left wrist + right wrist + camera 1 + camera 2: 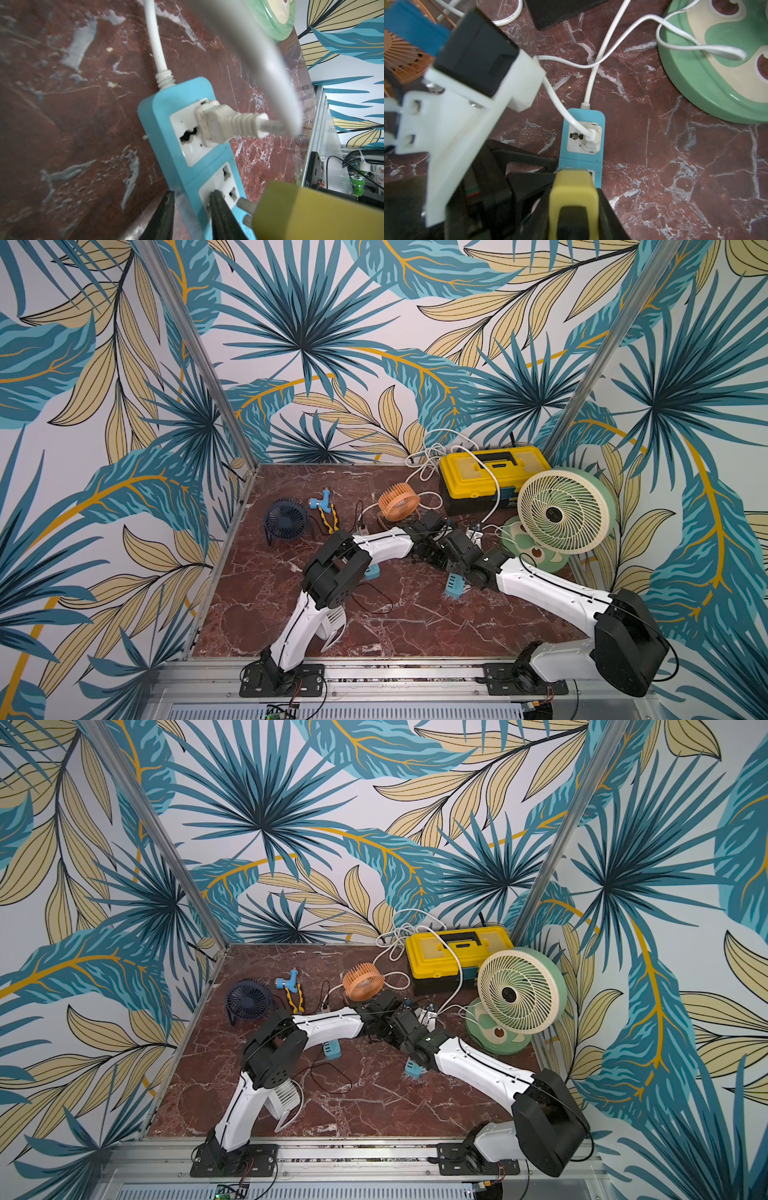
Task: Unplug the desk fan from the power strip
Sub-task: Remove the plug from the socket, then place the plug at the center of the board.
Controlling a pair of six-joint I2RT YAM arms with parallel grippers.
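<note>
left claw [192,194] pinches power strip [164,108]; right claw [573,187] pinches yellow plug [311,214]; white plug [214,122] socketed.

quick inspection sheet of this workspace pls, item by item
surface: red marble table, white veins
job's things: blue strip flat on the table; yellow plug at its second socket, prongs bared; white plug seated in the end socket
clutter: green fan, orange fan, navy fan, white fan, toolbox, pliers
grippers: right gripper shut on the yellow plug; left gripper straddles the strip's edge, seemingly clamped
cables: white cable coiled by the toolbox; cord leaves the strip's end
surroundings: leaf-print walls, metal rail in front
</note>
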